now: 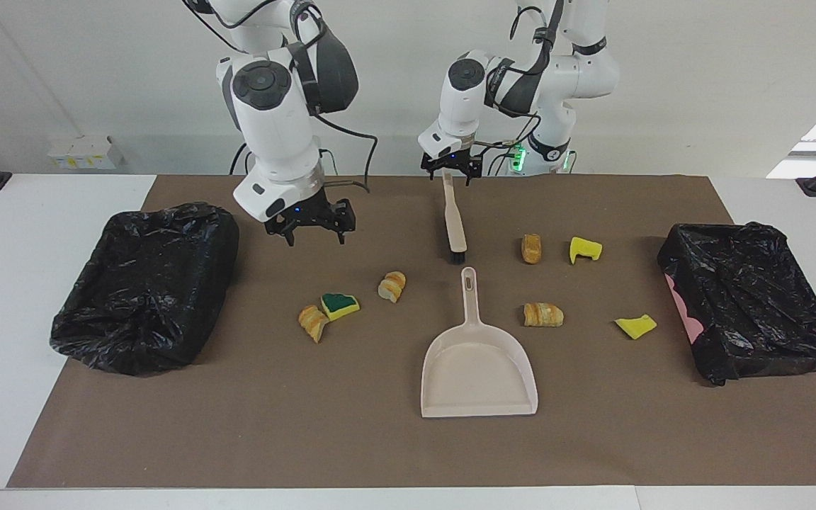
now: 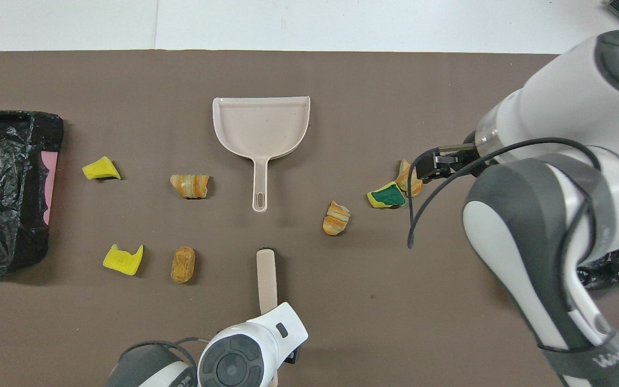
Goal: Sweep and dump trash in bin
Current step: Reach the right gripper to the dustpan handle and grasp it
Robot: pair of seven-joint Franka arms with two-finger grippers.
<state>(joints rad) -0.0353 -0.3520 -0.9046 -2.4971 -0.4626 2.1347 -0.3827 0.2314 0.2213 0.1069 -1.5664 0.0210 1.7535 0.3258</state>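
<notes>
Yellow-brown trash (image 1: 329, 312) lies below right claw (image 1: 312, 234).

Left hand (image 1: 450, 172) open, pointing down, right hand (image 1: 313, 228) open, raised, angled downward

At frame centre a beige plastic dustpan (image 1: 479, 368) lies below a beige brush (image 1: 455, 219). Seven bread and sponge scraps (image 1: 542, 314) flank them. The open left gripper (image 1: 450, 173) hovers over the brush handle.

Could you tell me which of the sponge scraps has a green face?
The sponge scrap touching a bread chunk toward the right arm's end; the other two sponge pieces are plain yellow.
</notes>
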